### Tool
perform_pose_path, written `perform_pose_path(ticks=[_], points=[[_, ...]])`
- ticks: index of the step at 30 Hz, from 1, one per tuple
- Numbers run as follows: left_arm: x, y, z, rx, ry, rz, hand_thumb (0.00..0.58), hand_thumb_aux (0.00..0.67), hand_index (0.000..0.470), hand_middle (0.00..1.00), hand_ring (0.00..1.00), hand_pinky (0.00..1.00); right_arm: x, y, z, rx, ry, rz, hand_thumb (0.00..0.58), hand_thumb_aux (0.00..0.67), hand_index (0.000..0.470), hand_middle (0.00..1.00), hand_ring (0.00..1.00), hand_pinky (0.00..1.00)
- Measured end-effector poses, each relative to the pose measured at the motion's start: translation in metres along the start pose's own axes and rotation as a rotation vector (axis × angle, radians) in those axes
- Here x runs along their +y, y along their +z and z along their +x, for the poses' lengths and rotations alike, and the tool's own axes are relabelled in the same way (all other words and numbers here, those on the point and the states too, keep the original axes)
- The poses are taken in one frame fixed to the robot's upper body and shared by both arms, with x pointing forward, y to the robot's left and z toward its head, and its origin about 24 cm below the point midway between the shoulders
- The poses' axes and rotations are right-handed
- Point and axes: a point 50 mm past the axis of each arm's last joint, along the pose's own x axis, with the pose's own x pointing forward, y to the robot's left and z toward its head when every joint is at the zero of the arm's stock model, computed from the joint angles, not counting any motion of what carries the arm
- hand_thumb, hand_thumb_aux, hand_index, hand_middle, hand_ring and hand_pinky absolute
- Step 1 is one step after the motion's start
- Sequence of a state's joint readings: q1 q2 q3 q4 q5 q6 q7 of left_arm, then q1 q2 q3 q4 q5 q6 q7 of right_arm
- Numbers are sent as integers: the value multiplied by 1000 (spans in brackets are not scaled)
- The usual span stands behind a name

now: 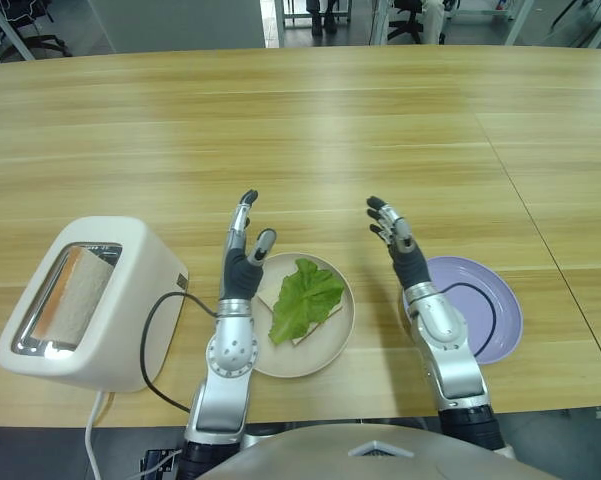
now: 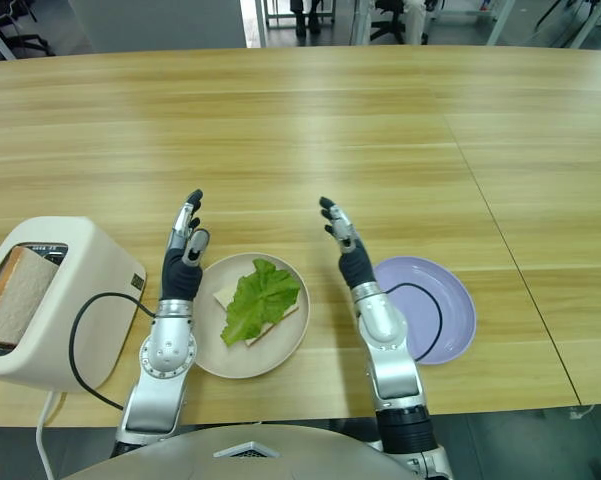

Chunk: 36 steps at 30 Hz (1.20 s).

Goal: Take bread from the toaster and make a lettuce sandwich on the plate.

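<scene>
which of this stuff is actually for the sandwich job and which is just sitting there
For the job:
- toaster
- bread in the toaster slot
- beige plate
- bread slice on the plate
- lettuce lying on that slice

Just lying about:
- purple plate, on the robot's right of the beige plate

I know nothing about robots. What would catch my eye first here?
Two metal hands, the left hand and right hand, hover open on either side of a beige plate. On it, a green lettuce leaf lies on bread. At the far left, a cream toaster holds another slice.
</scene>
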<state>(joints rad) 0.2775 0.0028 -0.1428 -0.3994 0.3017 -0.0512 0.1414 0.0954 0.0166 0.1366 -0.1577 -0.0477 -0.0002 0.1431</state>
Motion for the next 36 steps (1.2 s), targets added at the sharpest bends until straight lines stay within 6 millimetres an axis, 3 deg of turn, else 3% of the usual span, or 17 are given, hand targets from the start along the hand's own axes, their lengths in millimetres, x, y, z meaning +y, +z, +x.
perform_pose_path(ticks=[4,12,18,30,36], points=[[15,7,-6,15,-10,-61,0,0,0,0,0,0,-4,-9,-7,54,-29,90,0,0,0,0,0,0],[53,33,-17,33,13,34,0,0,0,0,0,0,-10,-17,-14,106,-77,100,0,0,0,0,0,0],[82,52,-26,46,3,323,0,0,0,0,0,0,-12,-16,-18,107,-102,82,0,0,0,0,0,0],[152,94,-27,64,116,917,0,0,0,0,0,0,-15,-14,-31,113,-173,73,0,0,0,0,0,0],[185,95,-32,196,149,1249,0,0,0,0,0,0,-15,-11,-31,103,-189,69,0,0,0,0,0,0]])
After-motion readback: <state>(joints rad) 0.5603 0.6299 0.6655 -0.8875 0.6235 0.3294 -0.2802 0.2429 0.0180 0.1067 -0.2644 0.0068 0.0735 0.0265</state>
